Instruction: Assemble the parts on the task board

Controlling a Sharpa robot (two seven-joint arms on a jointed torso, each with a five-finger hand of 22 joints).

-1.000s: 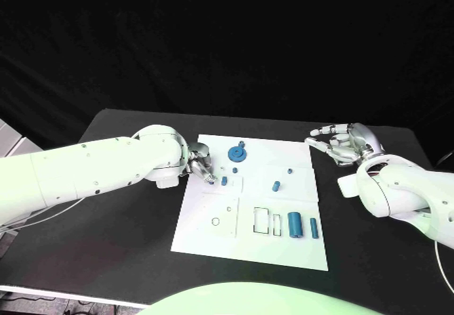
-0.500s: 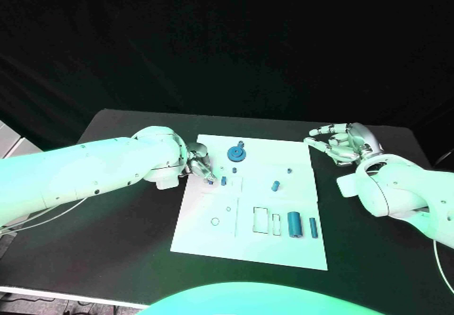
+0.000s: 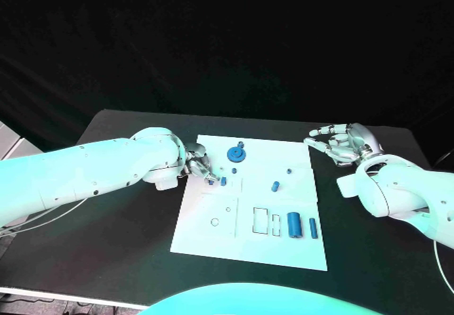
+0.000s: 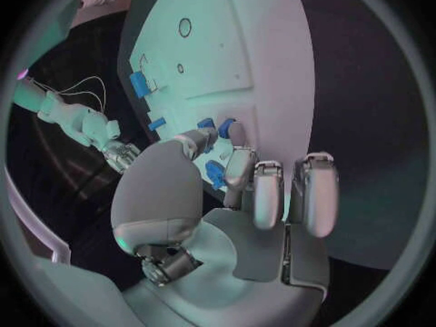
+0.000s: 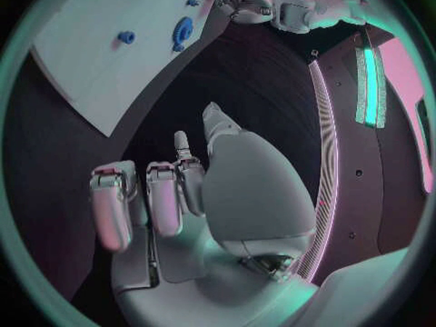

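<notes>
The white task board [image 3: 248, 243] lies in the middle of the black table. My left hand [image 3: 199, 166] hovers low over its far left part. Its thumb [image 4: 186, 147] and a finger [image 4: 238, 163] stand on either side of two small blue parts [image 3: 216, 182] [image 4: 216, 126]; I cannot tell whether they pinch one. A blue gear [image 3: 237, 155] lies just beyond that hand. Two more small parts [image 3: 275, 186] sit mid-board, and two blue cylinders [image 3: 295, 224] lie near its front right. My right hand [image 3: 340, 144] [image 5: 168, 196] is off the board's far right corner, fingers loosely bent, holding nothing.
The board has a round hole [image 3: 216, 221] [image 4: 184, 27] and rectangular slots [image 3: 266, 221] in its near half. Black table [image 3: 113, 236] surrounds the board on all sides, with a dark curtain behind. My left forearm [image 3: 94, 174] stretches across the table's left side.
My left hand's fingers have shifted very slightly over the two small parts. The right hand has kept its place.
</notes>
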